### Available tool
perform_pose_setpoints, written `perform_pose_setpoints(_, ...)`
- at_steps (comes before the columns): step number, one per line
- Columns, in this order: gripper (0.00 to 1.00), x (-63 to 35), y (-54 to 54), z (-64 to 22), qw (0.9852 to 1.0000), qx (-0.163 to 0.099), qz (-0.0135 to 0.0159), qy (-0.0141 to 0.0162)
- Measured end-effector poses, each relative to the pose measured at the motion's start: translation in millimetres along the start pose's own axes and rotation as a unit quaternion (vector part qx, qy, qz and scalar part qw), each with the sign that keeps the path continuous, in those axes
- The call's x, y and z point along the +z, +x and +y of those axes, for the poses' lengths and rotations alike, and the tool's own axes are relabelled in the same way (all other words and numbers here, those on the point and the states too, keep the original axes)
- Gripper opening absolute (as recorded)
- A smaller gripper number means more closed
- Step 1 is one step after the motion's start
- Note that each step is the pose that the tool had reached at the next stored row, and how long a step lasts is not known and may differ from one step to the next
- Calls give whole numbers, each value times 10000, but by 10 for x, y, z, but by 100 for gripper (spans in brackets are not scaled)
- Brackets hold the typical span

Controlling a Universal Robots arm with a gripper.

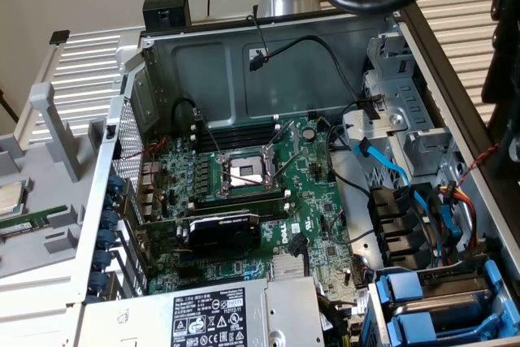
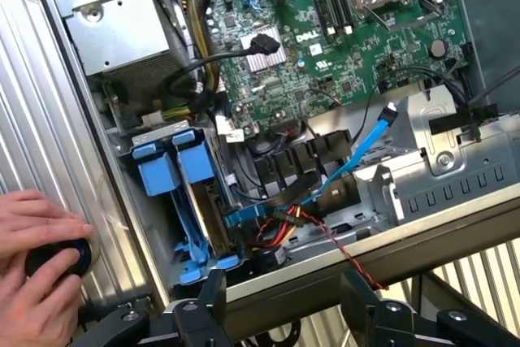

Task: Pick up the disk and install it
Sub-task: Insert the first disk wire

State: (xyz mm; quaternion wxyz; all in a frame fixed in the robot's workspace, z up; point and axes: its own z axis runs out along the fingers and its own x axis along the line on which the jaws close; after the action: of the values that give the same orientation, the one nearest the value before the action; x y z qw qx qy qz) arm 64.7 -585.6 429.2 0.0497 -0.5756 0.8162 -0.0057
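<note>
My gripper (image 2: 284, 318) hangs open above the open computer case, over the case's long side rail (image 2: 422, 237), with nothing between its fingers (image 2: 213, 298). Two blue-railed drive trays (image 2: 175, 172) stand on edge in the drive bay at the case's corner, below and to one side of the gripper. In the exterior view the same trays (image 1: 414, 310) are at the lower right. The disk is hidden: no labelled face shows, and I cannot tell whether either tray carries it.
A person's hands (image 2: 32, 258) hold a black round knob (image 2: 61, 258) on the ribbed table beside the case. Inside lie the motherboard (image 1: 244, 176), power supply (image 1: 211, 314), a blue data cable (image 2: 357, 160) and red-black wires (image 2: 341, 249). A processor chip (image 1: 8, 197) lies at the exterior view's left.
</note>
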Motion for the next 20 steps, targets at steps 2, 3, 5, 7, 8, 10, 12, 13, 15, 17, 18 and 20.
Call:
perform_pose_setpoints(2, 67, 2, 6, 30, 10000, 30, 2, 5)
perform_pose_setpoints(3, 67, 4, 9, 40, 10000, 52, 2, 8)
perform_pose_setpoints(5, 67, 9, 11, 43, 9999, 149, 8, 15)
perform_pose_setpoints(7, 67, 14, 11, 44, 9996, 292, 18, 26)
perform_pose_setpoints(8, 67, 18, 12, 45, 9994, 352, 22, 30)
perform_pose_setpoints(10, 67, 20, 9, 48, 9991, 417, 28, 36)
perform_pose_setpoints(12, 67, 21, -4, 52, 9990, 436, 28, 37)
perform_pose_setpoints(13, 67, 17, -13, 55, 9990, 440, 30, 38)
perform_pose_setpoints(15, 67, 0, -24, 57, 9990, 444, 45, 44)
perform_pose_setpoints(17, 67, -2, -25, 57, 9989, 457, 55, 49)
perform_pose_setpoints(18, 67, -3, -29, 59, 9989, 461, 61, 51)
perform_pose_setpoints(20, 67, -2, -47, 67, 9989, 460, 86, 62)
